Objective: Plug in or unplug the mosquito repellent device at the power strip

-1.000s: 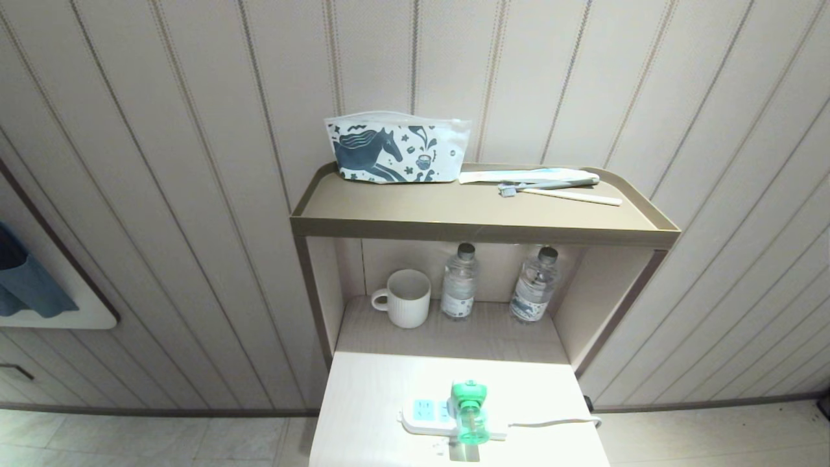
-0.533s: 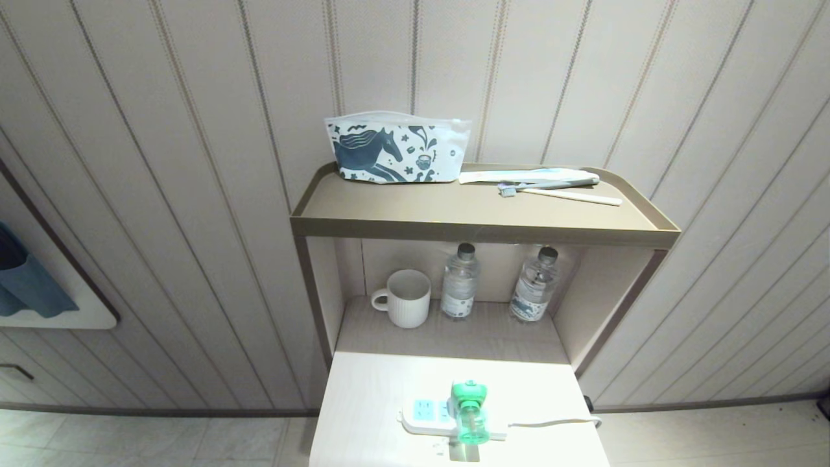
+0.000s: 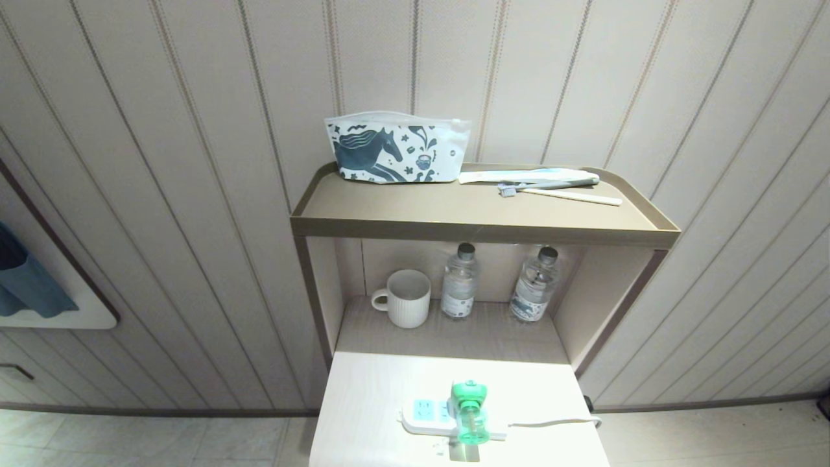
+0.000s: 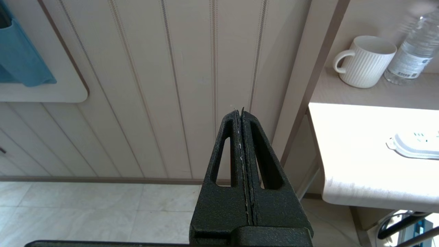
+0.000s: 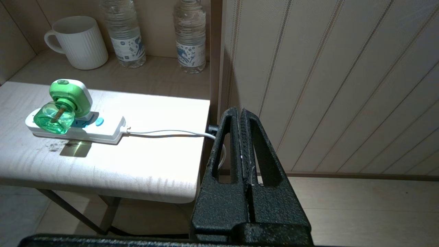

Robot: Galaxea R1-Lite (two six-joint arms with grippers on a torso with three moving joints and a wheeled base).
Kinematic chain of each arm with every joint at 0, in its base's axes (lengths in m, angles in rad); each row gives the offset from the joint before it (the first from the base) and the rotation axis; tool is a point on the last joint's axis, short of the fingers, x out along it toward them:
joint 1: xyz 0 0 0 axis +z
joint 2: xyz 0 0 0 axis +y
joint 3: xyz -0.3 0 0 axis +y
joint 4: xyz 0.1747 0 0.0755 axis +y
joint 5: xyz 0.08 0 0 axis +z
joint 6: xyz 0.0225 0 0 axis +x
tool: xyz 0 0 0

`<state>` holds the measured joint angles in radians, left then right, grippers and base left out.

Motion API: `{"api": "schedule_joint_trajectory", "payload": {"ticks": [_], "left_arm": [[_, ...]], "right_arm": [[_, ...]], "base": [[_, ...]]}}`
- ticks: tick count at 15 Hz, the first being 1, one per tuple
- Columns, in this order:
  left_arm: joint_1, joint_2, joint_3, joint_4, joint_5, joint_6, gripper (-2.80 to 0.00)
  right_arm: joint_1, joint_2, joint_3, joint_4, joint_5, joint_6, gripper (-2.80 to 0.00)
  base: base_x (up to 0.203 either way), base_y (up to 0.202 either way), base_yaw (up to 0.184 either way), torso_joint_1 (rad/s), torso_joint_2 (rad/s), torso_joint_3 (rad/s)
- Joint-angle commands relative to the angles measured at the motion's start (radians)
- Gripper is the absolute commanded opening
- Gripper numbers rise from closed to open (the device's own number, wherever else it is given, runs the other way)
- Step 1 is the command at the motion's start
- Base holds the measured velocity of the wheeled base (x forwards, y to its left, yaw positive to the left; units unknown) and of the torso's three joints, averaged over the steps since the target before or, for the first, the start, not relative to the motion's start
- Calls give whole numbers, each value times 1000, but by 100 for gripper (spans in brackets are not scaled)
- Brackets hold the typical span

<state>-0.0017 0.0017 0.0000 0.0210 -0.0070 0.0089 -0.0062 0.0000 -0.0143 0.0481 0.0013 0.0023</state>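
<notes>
Both my grippers, left (image 4: 241, 113) and right (image 5: 241, 113), hang pressed closed, empty, beside the pale table (image 3: 369, 402). My mosquito repellent device (image 3: 469, 412) sits plugged into the power strip (image 3: 425, 415); the table's near edge is cut off in my head view.

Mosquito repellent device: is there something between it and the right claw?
Nothing visible does. The right claw hangs shut off the table's right edge; only bare tabletop and the thin cord lie toward the mosquito repellent device, plugged into the power strip.
</notes>
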Motion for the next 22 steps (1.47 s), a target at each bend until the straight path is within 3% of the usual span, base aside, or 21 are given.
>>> {"api": "schedule_joint_trajectory", "payload": {"ticks": [1,6,9,15,18,22], "left_arm": [[0,2,0,1,-1,-1,-280],[0,3,0,2,7,20,-280],[2,3,-5,13,-21,146,-280],[1,-2,-10,11,-24,149,-280],[0,44,-155,24,-22,129,-280],[0,323,-378,38,-29,75,-280]], "right_arm": [[0,3,0,1,0,2,-280],[0,3,0,1,0,1,-280],[0,3,-4,-1,0,-8,-280],[0,3,-4,-1,0,-8,-280],[0,3,-4,1,-1,-8,-280],[0,3,-7,7,-1,-12,-280]], "base": [[0,0,0,0,0,0],[0,0,0,0,0,0],[0,0,0,0,0,0],[0,0,0,0,0,0],[0,0,0,0,0,0],[0,0,0,0,0,0]]}}
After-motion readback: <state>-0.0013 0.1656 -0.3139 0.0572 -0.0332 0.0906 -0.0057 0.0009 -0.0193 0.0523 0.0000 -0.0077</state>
